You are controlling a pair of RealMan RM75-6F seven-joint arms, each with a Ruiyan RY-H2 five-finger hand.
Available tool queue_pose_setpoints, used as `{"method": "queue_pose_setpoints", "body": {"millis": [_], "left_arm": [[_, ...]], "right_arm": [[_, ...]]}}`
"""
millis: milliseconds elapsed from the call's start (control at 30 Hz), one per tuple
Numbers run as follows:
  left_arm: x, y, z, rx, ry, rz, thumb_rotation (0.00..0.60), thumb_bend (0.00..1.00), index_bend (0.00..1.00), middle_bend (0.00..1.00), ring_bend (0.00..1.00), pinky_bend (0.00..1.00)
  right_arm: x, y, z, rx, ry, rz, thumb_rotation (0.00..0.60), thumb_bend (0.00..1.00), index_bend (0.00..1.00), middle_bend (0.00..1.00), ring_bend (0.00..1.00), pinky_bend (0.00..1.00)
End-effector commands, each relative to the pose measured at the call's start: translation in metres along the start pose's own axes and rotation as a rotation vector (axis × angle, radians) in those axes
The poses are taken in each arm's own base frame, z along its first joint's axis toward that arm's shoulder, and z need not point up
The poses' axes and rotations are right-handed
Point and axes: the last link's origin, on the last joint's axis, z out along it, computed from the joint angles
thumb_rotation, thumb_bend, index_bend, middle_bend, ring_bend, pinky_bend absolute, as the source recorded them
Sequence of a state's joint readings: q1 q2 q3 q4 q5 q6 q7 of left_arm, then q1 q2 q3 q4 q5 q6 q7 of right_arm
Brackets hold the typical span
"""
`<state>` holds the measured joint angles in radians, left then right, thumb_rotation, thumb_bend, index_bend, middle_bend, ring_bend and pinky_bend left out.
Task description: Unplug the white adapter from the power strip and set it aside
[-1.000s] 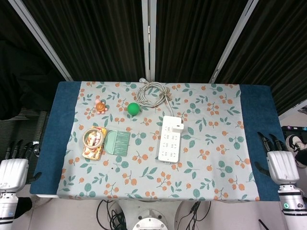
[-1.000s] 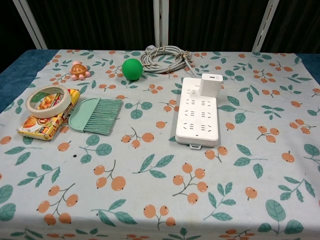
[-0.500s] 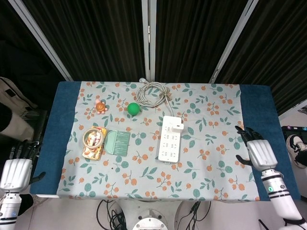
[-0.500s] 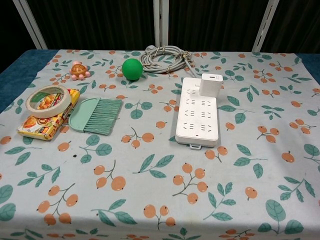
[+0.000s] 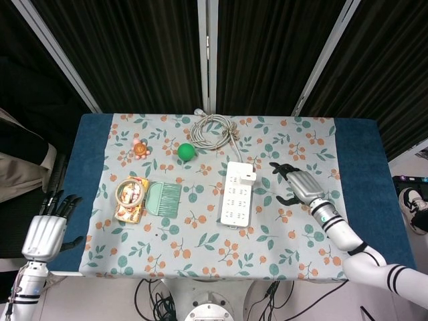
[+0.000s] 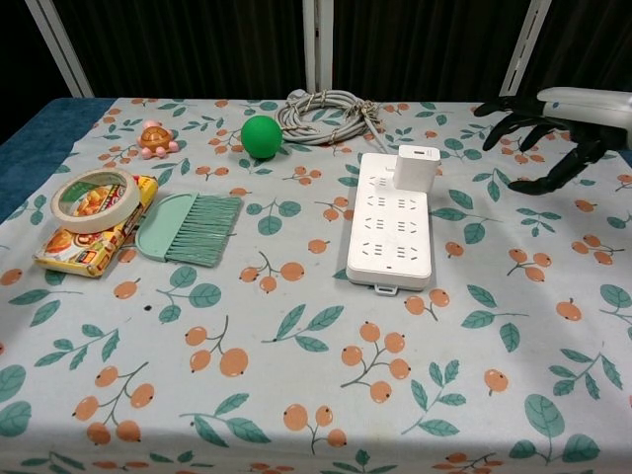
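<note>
The right hand (image 5: 296, 182), empty with fingers spread, is hovering right of the white adapter (image 6: 416, 165) sitting plugged in the power strip (image 6: 393, 223), ready for grasping it.

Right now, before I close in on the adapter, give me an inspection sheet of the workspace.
Surface: floral tablecloth over a blue-edged table.
Job's things: white adapter plugged upright into the far right corner of the power strip; nothing touches it.
Clutter: green ball, orange toy, tape roll on a snack packet, green brush, all to the left of the strip.
Hands: right hand open, fingers spread, over the table right of the adapter; left hand open at the table's left edge.
Cables: grey cord coiled behind the strip.
Surroundings: dark curtains behind.
</note>
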<state>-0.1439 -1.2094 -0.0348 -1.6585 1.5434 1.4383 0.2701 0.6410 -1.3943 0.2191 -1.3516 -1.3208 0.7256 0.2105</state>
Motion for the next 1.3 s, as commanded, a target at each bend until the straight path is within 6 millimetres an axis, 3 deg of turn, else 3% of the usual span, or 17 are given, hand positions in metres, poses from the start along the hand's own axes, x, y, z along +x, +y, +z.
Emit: {"method": "queue_pose_setpoints", "body": {"millis": [33, 500, 967, 1133, 1300], "left_arm": [[-0.001, 0.003, 0.004, -0.012, -0.005, -0.004, 0.6, 0.03, 0.16, 0.14, 0.02, 0.04], [-0.01, 0.003, 0.01, -0.011, -0.026, -0.026, 0.6, 0.03, 0.16, 0.14, 0.02, 0.04], [-0.014, -0.002, 0.008, -0.009, -0.024, -0.045, 0.6, 0.03, 0.16, 0.14, 0.02, 0.04], [-0.014, 0.01, 0.013, -0.084, -0.033, -0.04, 0.6, 0.03, 0.17, 0.14, 0.02, 0.04], [-0.02, 0.048, 0.029, -0.254, -0.071, -0.102, 0.6, 0.03, 0.19, 0.15, 0.02, 0.06]], "right_arm": [[-0.008, -0.01, 0.022, 0.01, -0.032, 0.052, 0.6, 0.24, 0.06, 0.2, 0.09, 0.2], [-0.037, -0.03, 0.051, 0.056, -0.095, 0.129, 0.6, 0.25, 0.06, 0.21, 0.09, 0.2], [-0.068, -0.07, 0.044, 0.207, -0.173, 0.154, 0.6, 0.27, 0.05, 0.22, 0.1, 0.2], [-0.057, -0.067, 0.039, 0.22, -0.127, 0.12, 0.6, 0.27, 0.05, 0.22, 0.1, 0.2], [-0.024, -0.066, 0.021, 0.237, -0.053, 0.031, 0.6, 0.26, 0.05, 0.21, 0.1, 0.2]]}}
